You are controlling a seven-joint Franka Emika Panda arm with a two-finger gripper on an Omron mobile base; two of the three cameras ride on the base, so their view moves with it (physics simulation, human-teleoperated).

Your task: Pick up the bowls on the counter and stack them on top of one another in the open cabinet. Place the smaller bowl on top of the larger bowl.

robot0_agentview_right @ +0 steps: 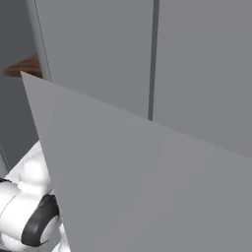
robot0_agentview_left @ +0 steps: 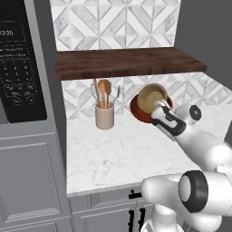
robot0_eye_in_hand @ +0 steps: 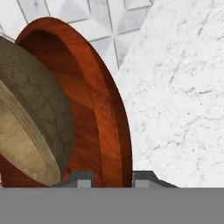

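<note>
With the gripper (robot0_eye_in_hand: 112,178) pinched on the rim of the larger bowl (robot0_eye_in_hand: 94,113), I read the hand view as follows: the two finger tips (robot0_eye_in_hand: 81,179) rise on either side of the reddish-brown rim, which runs straight up from between them, so the jaws are drawn in on that rim and not fully pressed together. The smaller bowl (robot0_eye_in_hand: 30,127), light tan, sits nested in the hollow of the larger one, just beside the gripper on its left in this view; whether it is merely resting there or wedged, I cannot tell.

From the left base view, the stacked pair appears tipped up on edge ahead of the gripper (robot0_agentview_left: 156,111), the smaller bowl (robot0_agentview_left: 151,99) facing outward within the larger bowl (robot0_agentview_left: 138,111). I judge the rim grasp to be the reason for the tilt: a shallow wide bowl offers only its edge to narrow jaws.

Above the gripper, the open cabinet (robot0_agentview_left: 129,62) spans the tiled wall; beneath it lies the counter (robot0_agentview_left: 118,149), with a cream utensil holder (robot0_agentview_left: 104,117) well off to the gripper's left. I take the lift toward the shelf to be the step in hand.
</note>
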